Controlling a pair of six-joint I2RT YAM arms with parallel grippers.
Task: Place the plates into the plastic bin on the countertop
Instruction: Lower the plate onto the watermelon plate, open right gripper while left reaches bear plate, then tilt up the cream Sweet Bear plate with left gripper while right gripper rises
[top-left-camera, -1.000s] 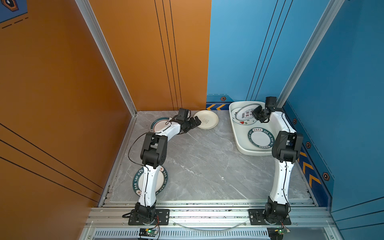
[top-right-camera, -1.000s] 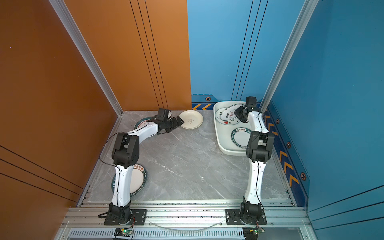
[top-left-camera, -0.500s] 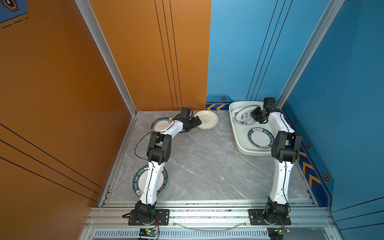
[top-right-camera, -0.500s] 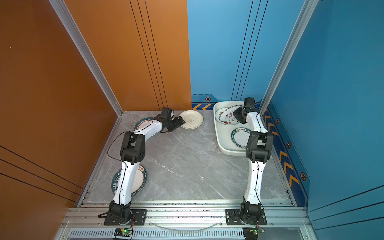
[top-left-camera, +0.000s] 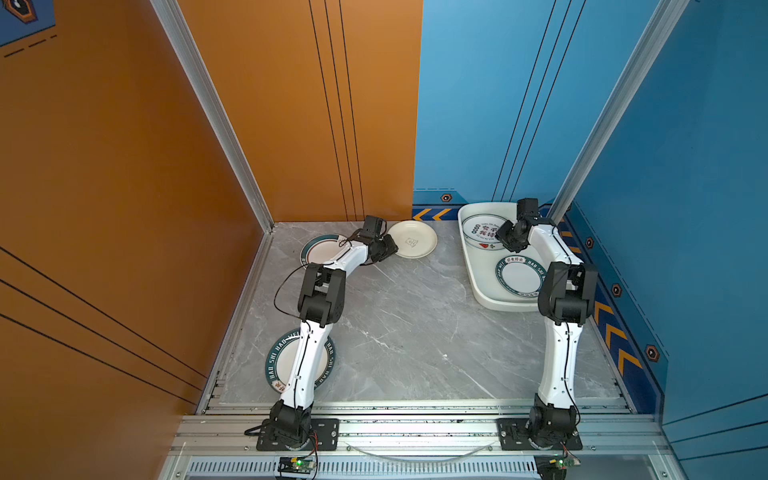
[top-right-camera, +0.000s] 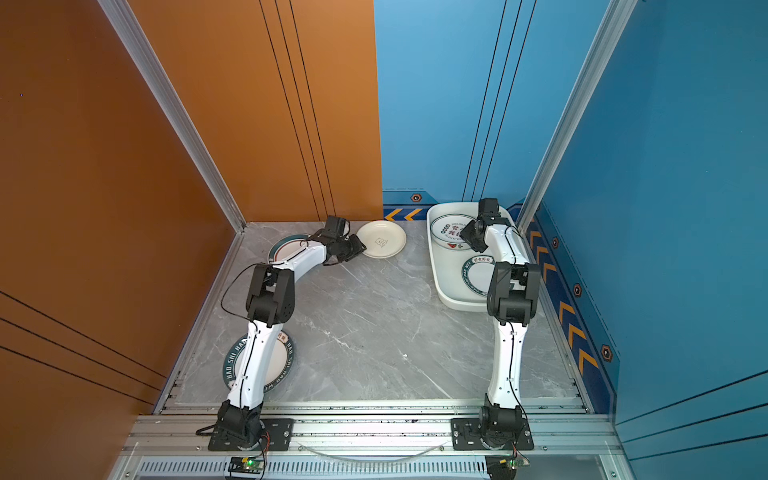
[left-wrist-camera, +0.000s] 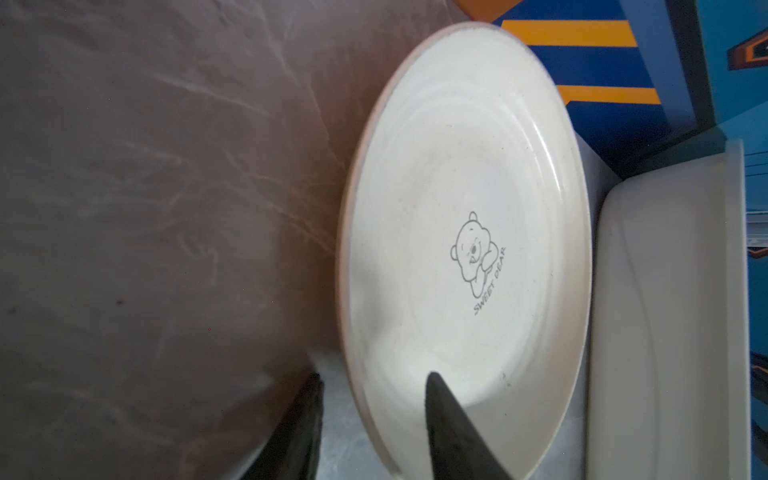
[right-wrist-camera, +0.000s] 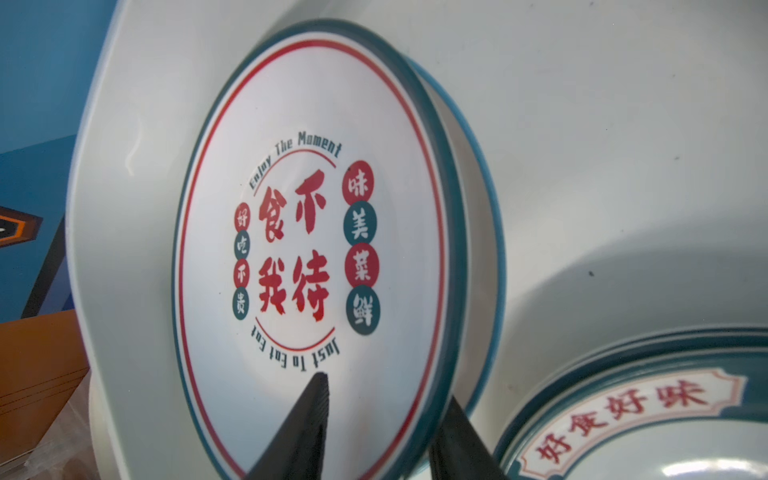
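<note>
A cream plate with a bear drawing (top-left-camera: 412, 239) (top-right-camera: 381, 239) (left-wrist-camera: 457, 208) lies at the back of the grey countertop (top-left-camera: 415, 324). My left gripper (top-left-camera: 395, 249) (left-wrist-camera: 374, 375) is open and straddles its near rim, one finger over the plate and one outside it. In the white plastic bin (top-left-camera: 467, 257) (right-wrist-camera: 582, 124), my right gripper (top-left-camera: 505, 243) (right-wrist-camera: 386, 386) is open astride the rim of a plate with red characters (top-left-camera: 482, 228) (right-wrist-camera: 311, 228). That plate rests on a blue-rimmed one (right-wrist-camera: 486, 249). A green-rimmed plate (top-left-camera: 519, 276) (right-wrist-camera: 644, 415) lies nearer in the bin.
A green-rimmed plate (top-left-camera: 322, 249) lies at the back left, partly under my left arm. Another lettered one (top-left-camera: 278, 361) sits near the front left behind that arm's lower link. The orange wall bounds the left side. The blue wall stands close behind and right of the bin.
My left gripper's jaws have narrowed around the cream plate's rim. My right gripper's jaws have parted from the red-character plate, which now lies in the bin.
</note>
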